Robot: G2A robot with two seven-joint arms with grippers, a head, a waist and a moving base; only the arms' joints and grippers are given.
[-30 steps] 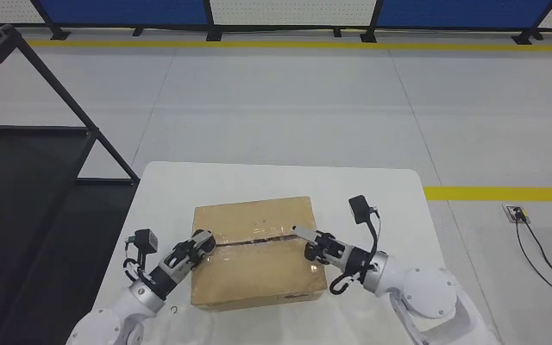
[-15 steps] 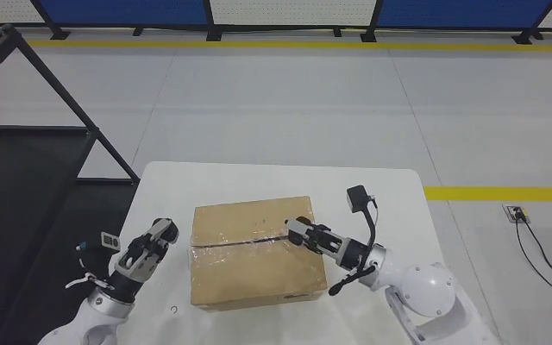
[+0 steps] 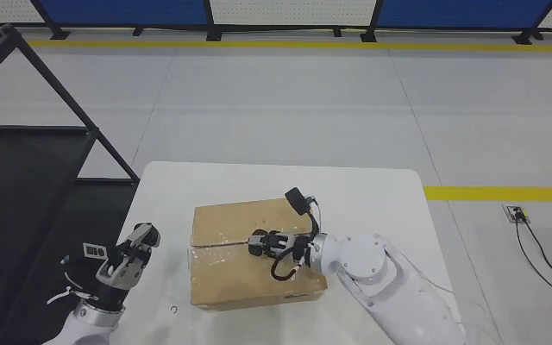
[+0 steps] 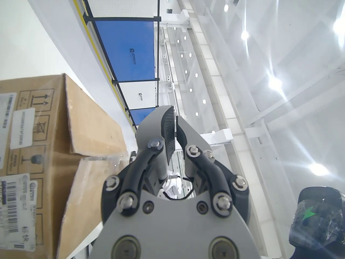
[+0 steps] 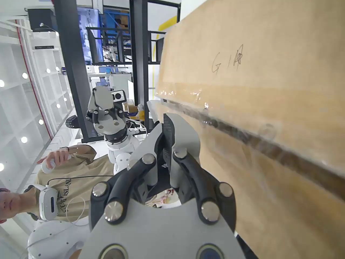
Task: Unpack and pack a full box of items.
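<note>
Here we see a white table [image 3: 371, 198] with the closed cardboard box [image 3: 228, 280] sitting at its middle, flaps down. A strip of clear tape [image 3: 220, 244] runs along the seam between the flaps. The right arm lies across the top of the box from the robot's right side. The right gripper [image 3: 256, 245] sits low over the taped seam near the middle of the lid, and its fingers [image 5: 186, 133] are pressed together with nothing between them. We cannot tell whether its tips touch the cardboard. From the right wrist camera the seam [image 5: 242, 136] passes just beside that gripper. The left gripper [image 3: 142, 235] hangs off the box's left side, apart from it, near the table's left edge. Its pads [image 4: 167, 130] are likewise closed on nothing. From the left wrist camera we see white labels [image 4: 24, 128] stuck on the box's side wall. A small handwritten mark [image 5: 227, 60] shows on one top flap.
</note>
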